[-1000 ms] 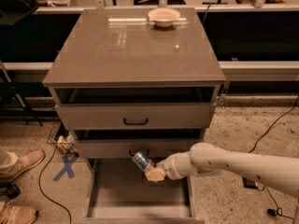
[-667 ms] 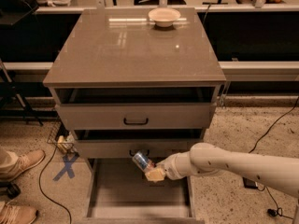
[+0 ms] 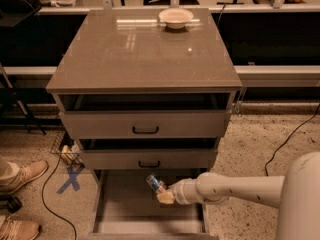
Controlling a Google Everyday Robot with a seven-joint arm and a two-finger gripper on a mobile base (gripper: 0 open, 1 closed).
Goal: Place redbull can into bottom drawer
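Blue-silver redbull can is gripped in my pincer above the bottom drawer; I'd lower it close to the floor, then release

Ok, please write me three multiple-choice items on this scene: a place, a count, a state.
1. Where is the redbull can? A on the cabinet top; B in the gripper, above the bottom drawer; C on the ground.
2. How many black handles show? A one; B two; C four.
3. The bottom drawer is: A pulled out; B shut; C removed.
Answers: 1 B, the gripper holds it over the drawer; 2 B, one per upper drawer; 3 A, its grey floor shows.
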